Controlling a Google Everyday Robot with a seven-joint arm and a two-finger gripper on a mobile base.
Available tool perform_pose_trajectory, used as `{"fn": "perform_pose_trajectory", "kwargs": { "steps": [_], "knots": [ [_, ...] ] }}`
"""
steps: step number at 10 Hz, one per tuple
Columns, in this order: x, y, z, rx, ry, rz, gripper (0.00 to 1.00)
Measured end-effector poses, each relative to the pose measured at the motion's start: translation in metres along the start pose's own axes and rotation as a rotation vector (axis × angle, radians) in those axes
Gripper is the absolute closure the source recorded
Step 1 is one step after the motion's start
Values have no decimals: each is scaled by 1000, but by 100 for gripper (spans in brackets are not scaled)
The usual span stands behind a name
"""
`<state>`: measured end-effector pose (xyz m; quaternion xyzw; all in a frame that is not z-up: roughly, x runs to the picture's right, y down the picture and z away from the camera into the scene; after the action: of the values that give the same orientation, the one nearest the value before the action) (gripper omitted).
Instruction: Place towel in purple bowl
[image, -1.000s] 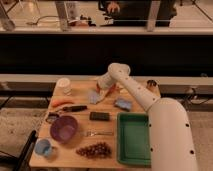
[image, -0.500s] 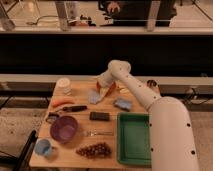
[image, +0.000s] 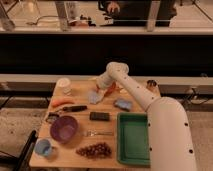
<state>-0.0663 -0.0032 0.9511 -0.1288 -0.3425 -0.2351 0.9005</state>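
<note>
The towel is a small light blue crumpled cloth lying on the wooden table near its back middle. The purple bowl stands empty at the front left of the table. My gripper is at the end of the white arm, low over the table just right of and behind the towel, at its edge. I cannot tell whether it touches the cloth.
A red-orange packet lies by the gripper. Also on the table: a white cup, a carrot, a black-handled tool, a blue object, a dark bar, a fork, grapes, a blue cup and a green tray.
The arm's wrist has shifted slightly at the back of the table, with the gripper staying by the towel. The towel and the bowl have not moved.
</note>
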Motion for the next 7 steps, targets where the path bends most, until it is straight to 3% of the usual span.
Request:
{"fn": "perform_pose_trajectory", "kwargs": {
  "steps": [7],
  "knots": [
    [-7, 7, 14, -14, -7, -68, 20]
  ]
}}
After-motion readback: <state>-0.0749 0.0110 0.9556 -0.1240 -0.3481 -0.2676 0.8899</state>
